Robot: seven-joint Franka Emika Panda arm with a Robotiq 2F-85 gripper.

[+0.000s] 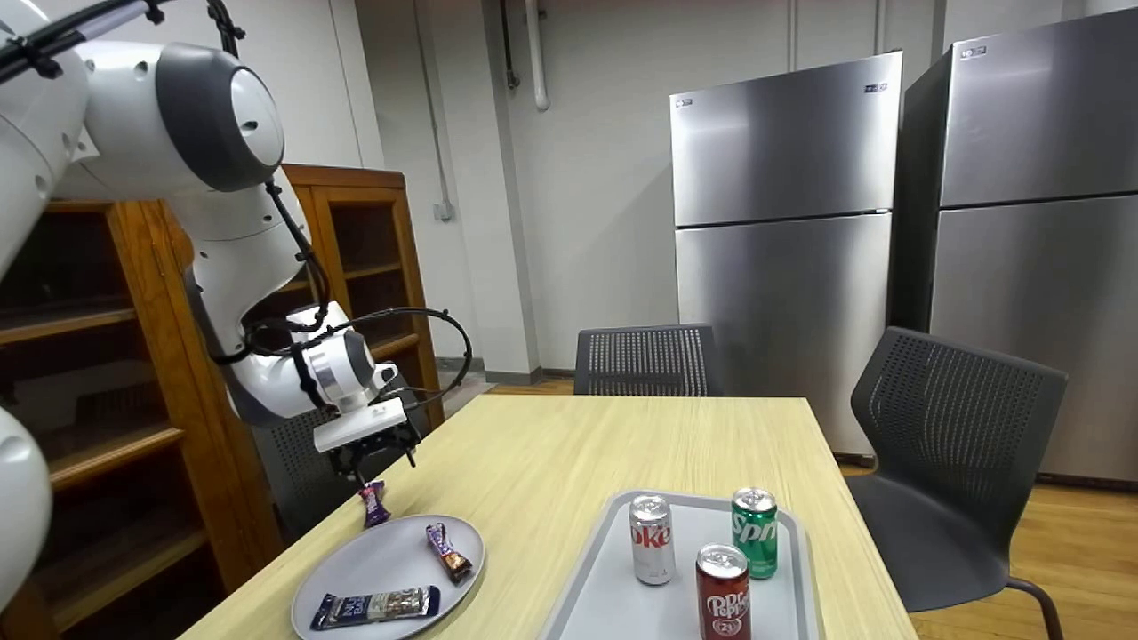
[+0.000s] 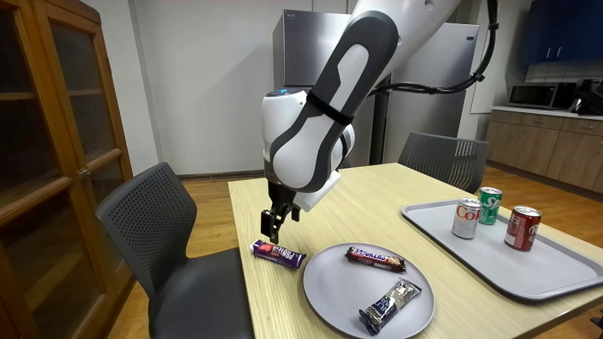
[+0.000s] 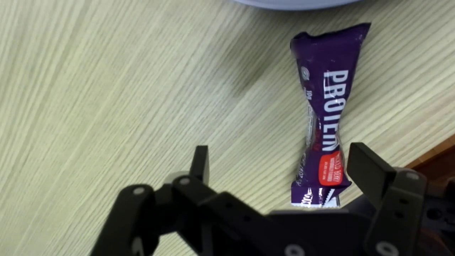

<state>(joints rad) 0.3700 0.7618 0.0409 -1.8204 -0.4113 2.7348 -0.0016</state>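
Exterior view: plate (image 2: 332, 282) holds two bars (image 2: 376, 260), tray (image 2: 549, 273) three cans (image 2: 466, 219).

The purple-wrapped bar (image 3: 326, 113) lies on the table (image 3: 106, 106).

Wears rounded white shells (image 2: 297, 165) with dark grey trim (image 1: 200, 120), a black strap (image 2: 330, 109) and black cables (image 2: 424, 88). Glows blue at twelve o'clock on a domed joint (image 2: 279, 117) (a small light (image 2: 283, 90), but vivid). Ends in a black, angular pincer (image 3: 279, 155) dotted with silvery screws (image 3: 184, 181).
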